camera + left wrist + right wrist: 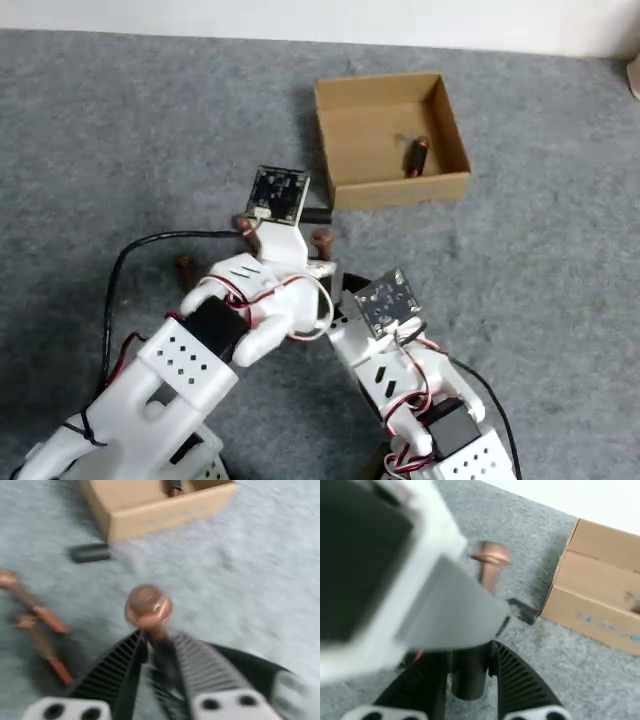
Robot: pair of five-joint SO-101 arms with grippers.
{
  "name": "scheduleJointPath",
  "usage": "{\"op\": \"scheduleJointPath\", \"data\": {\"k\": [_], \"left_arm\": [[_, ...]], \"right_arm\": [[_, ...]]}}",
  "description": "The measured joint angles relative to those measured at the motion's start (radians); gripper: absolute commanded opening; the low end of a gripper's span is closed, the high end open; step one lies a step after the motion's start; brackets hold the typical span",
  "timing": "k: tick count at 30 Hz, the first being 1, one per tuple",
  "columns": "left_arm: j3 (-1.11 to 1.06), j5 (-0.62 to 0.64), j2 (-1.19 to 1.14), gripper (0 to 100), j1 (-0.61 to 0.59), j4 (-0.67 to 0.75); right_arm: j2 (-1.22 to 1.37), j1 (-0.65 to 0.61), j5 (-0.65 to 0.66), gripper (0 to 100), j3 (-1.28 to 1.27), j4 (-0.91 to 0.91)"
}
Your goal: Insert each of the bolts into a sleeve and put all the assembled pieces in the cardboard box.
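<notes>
Copper-coloured loose bolts [31, 601] at nine o'clock from the grippers, on the grey carpet [80, 120], well apart from the work: leave alone for now.

Moving to the centre, find the left gripper [157, 641] opening around the shaft of one bolt [148, 607], head pointing to twelve o'clock. Do not loosen this grip further before full seating in a sleeve.

Just beside, toward four o'clock, find the right gripper [470, 655] grasping the black sleeve [469, 677]. Cannot tell about the shaft tip, in the sleeve mouth or not, hidden behind the left gripper's body.

Probably the insertion step, so put both axes on one line first, then push slowly and straight. Stop and correct at any resistance; never force at an angle. Hold the sleeve side quiet and move one arm only.

Mind the spare sleeve [317, 215] at twelve o'clock, near the box wall, and avoid sweeping it away.

Last, at one o'clock, the cardboard box [400, 190], apparently with one finished piece [417, 157] inside. Carry the new piece over the near wall and open the fingers low above the box floor.
</notes>
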State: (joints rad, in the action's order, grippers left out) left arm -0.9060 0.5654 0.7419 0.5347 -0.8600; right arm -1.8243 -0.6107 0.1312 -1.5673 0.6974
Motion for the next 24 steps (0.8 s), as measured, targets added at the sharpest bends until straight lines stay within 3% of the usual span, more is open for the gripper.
{"op": "scheduleJointPath", "data": {"k": [2,17,24], "left_arm": [[-0.009,0.0,-0.003,37,-0.043,0.0],[-0.009,-0.008,-0.015,34,-0.08,-0.008],[0.13,-0.006,-0.015,34,-0.018,-0.176]], "right_arm": [[0.0,-0.002,0.008,0.4,0.0,-0.002],[-0.002,0.003,0.008,0.4,0.003,-0.003],[-0.003,0.0,0.008,0.4,0.003,-0.003]]}}
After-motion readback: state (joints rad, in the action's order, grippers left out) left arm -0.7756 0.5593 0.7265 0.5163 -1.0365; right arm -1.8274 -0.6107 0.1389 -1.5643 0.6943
